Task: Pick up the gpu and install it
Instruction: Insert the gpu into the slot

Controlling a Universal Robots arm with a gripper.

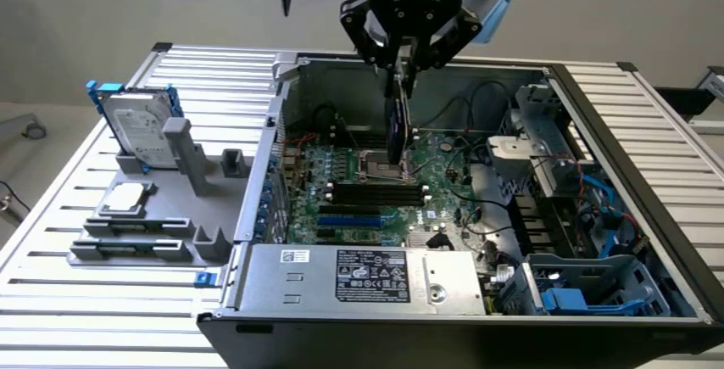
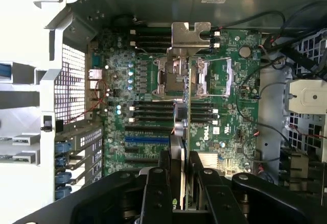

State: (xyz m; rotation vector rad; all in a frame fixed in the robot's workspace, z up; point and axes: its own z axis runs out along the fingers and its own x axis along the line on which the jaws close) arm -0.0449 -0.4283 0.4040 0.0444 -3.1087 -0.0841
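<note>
Fingers (image 2: 156, 196) of the gripper (image 1: 401, 65) are closed on the gpu (image 1: 395, 123), pinching its upper edge so the card hangs upright over the motherboard (image 1: 356, 208) inside the open computer case (image 1: 271, 157). Whether its lower edge meets a slot is hard to tell. The arm above is cut off. In the wrist view the card's thin profile and silver bracket (image 2: 190, 32) cover the middle of the CPU socket (image 2: 166, 76). At the exterior view's left, on the slatted worktop (image 1: 91, 310), a hard drive in a blue frame (image 1: 142, 127) stands in a grey fixture (image 1: 169, 233). Rightward sit the power supply (image 1: 362, 274) and a drive cage (image 1: 588, 267).
</note>
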